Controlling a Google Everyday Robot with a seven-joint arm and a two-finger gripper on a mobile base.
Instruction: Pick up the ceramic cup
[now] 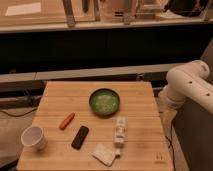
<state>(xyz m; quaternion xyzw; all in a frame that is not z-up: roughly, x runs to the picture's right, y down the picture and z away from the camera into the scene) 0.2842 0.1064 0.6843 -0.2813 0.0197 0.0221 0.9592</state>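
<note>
The ceramic cup [33, 136] is small, white and round with a wide pale mouth. It stands upright at the near left corner of the wooden table [142, 102]. My white arm [187, 82] shows at the right edge, beside the table's right side and far from the cup. My gripper is in view, open and pointing down just below the arm's links.
A dark green bowl [104, 101] sits at the table's middle back. An orange carrot-like piece [67, 120], a black flat object [80, 137], a white packet [104, 154] and a small pale bottle [120, 131] lie across the front. A dark shelf runs behind the table.
</note>
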